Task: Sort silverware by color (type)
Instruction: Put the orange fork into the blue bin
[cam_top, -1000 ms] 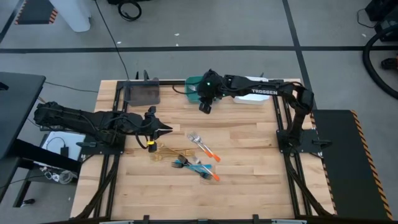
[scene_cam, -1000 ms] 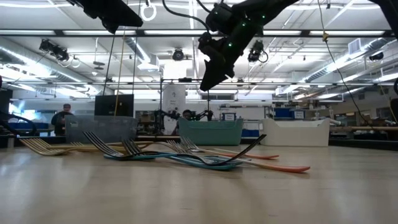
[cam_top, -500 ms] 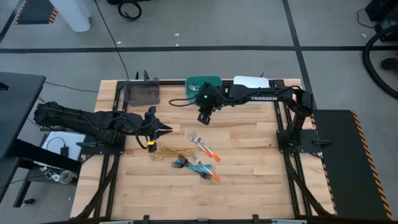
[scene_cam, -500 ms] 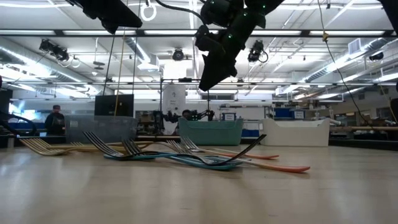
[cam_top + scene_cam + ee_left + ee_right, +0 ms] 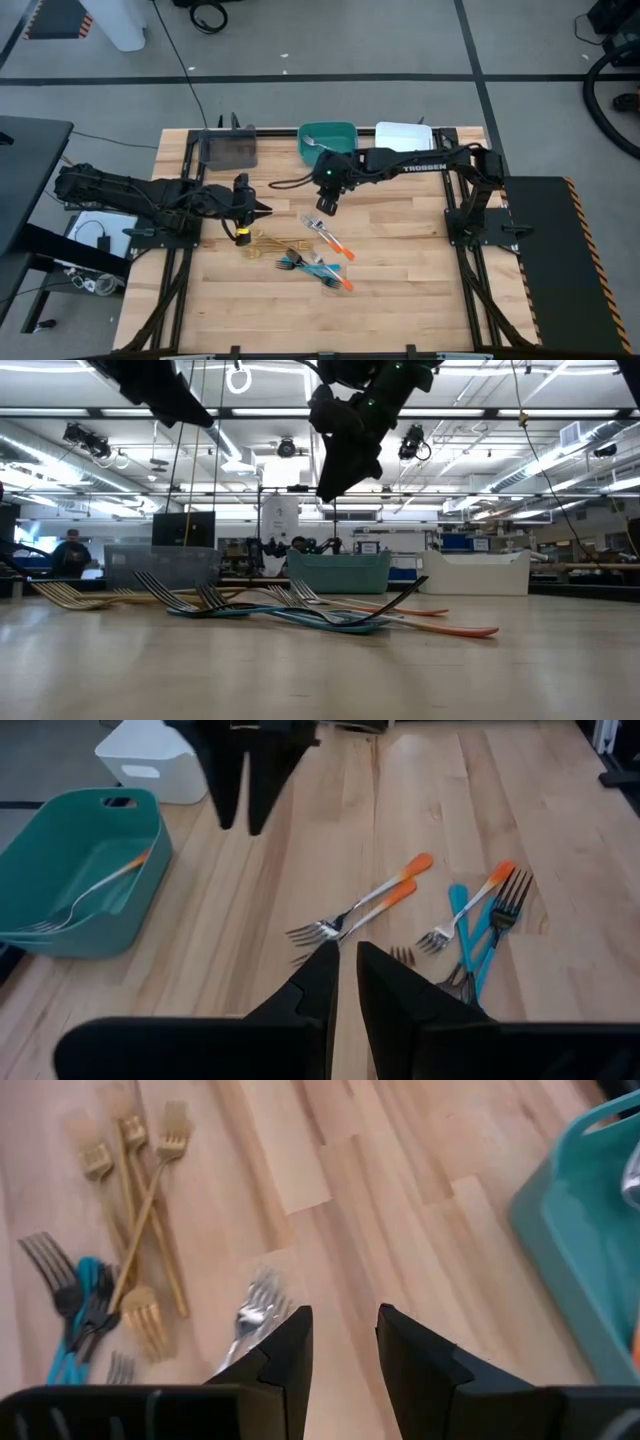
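Item: silverware sort, mid-cycle.

Right gripper (image 5: 325, 208): hangs above the table at about 12 o'clock from the loose cutlery, between the teal bin (image 5: 345, 132) and the pile. Fingers apart, nothing between them. Since the earlier frames it has travelled from over the teal bin toward table centre and dropped lower.

Left gripper (image 5: 262, 210): waits at 9 o'clock of the pile, just above the gold forks (image 5: 262, 241). Fingers nearly together, empty. Its position is almost unchanged, drawn back only slightly.

Teal bin, contents: one orange-handled fork (image 5: 90, 892), already sorted. White bin (image 5: 404, 134) beside it at 3 o'clock; grey bin (image 5: 229, 149) well apart at 9 o'clock.

Remaining on table: two orange-handled forks (image 5: 330, 236) nearest the right gripper, tines toward it; blue-handled forks (image 5: 303, 262) and a further orange-handled piece (image 5: 340, 282) tangled at 6 o'clock of those; gold forks at 8 o'clock. The pile has not shifted.

Step in hand, as judged: return for the next orange-handled fork. Next move calls for lowering the open fingers over the tine end of the closest fork, straddling one neck only, since the two lie side by side and touching.
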`<state>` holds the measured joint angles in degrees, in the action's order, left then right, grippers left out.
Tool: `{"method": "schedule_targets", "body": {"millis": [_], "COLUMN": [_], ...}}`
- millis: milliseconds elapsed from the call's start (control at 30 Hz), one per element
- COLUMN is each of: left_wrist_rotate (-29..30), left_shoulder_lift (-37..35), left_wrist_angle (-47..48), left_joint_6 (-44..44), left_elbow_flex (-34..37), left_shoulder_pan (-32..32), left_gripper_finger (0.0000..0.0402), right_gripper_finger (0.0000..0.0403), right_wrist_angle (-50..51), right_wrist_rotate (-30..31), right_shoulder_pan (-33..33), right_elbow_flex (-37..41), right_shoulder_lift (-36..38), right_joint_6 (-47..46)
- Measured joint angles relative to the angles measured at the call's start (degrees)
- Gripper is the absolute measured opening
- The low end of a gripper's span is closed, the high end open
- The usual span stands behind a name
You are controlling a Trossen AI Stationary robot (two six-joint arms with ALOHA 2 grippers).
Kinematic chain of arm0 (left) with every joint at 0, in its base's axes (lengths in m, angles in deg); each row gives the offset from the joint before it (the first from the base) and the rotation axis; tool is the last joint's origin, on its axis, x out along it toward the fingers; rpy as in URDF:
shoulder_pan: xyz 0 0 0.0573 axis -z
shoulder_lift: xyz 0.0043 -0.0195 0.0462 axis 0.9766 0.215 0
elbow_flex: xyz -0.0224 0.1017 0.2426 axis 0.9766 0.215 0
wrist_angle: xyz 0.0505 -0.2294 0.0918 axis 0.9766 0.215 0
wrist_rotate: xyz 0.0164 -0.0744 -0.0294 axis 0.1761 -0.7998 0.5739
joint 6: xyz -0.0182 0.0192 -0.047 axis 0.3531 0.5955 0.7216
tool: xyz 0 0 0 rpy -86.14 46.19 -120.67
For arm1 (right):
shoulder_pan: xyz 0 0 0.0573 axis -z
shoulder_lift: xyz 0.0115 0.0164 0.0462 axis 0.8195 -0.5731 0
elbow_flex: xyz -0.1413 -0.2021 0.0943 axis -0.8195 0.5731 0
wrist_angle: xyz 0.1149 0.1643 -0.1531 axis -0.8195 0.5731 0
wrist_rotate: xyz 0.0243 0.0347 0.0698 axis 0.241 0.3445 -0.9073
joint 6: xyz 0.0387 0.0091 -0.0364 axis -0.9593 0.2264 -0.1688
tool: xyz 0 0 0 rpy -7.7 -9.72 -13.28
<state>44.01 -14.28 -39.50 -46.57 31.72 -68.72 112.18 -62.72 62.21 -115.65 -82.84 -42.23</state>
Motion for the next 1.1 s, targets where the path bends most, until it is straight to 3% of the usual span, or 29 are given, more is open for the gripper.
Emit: {"method": "schedule_targets", "body": {"millis": [767,1100], "left_wrist_rotate": [0.0,0.0], "left_shoulder_lift": [0.0,0.0], "left_wrist_angle": [1.0,0.6], "left_joint_6": [1.3,1.3], "left_elbow_flex": [0.0,0.0], "left_shoulder_pan": [2.8,2.8], "left_gripper_finger": [0.0050,0.0050], "right_gripper_finger": [0.0121,0.0121], "right_wrist_angle": [2.5,1.6], "right_wrist_rotate": [7.8,7.3], "right_shoulder_pan": [-8.3,-9.5], "right_elbow_flex": [0.5,0.6], "right_shoulder_lift": [-0.1,-5.4], "right_joint_6": [-8.0,-9.4]}}
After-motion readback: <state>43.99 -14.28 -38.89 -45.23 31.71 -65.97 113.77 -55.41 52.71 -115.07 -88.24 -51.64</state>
